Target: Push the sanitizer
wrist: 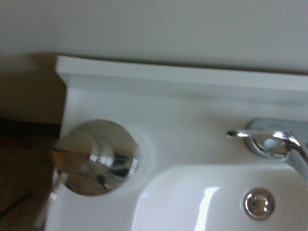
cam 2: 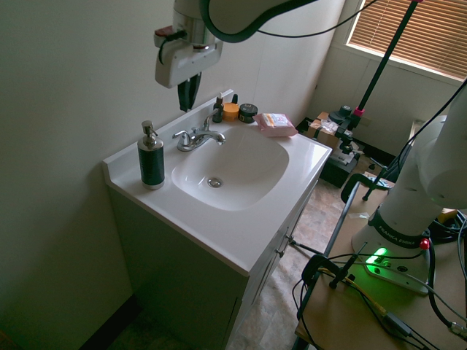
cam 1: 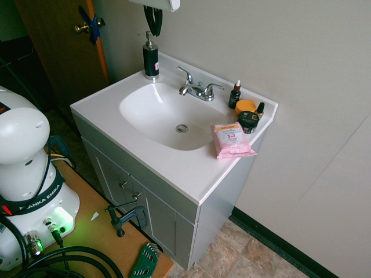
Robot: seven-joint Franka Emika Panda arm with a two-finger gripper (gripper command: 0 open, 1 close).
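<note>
Up above the back corner of the vanity top [cam 1: 174, 168], the gripper [cam 2: 188, 91] hangs with its fingers pressed together, well clear of the sanitizer [cam 2: 151, 158], which stands upright below beside the basin, so the push looks not yet begun.

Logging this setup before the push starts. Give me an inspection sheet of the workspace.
Surface: white moulded vanity top with basin and chrome faucet.
Job's things: tall black cylindrical sanitizer pump bottle, upright at the back corner.
Clutter: pink wipes packet, small dark dropper bottle, orange-lidded jar, black jar, all at the opposite end.
Pincer: above the counter, between bottle and faucet, touching nothing; fingers together.
Cables: nothing seen on the vanity.
Surroundings: plain wall, wooden door, window blinds.
</note>
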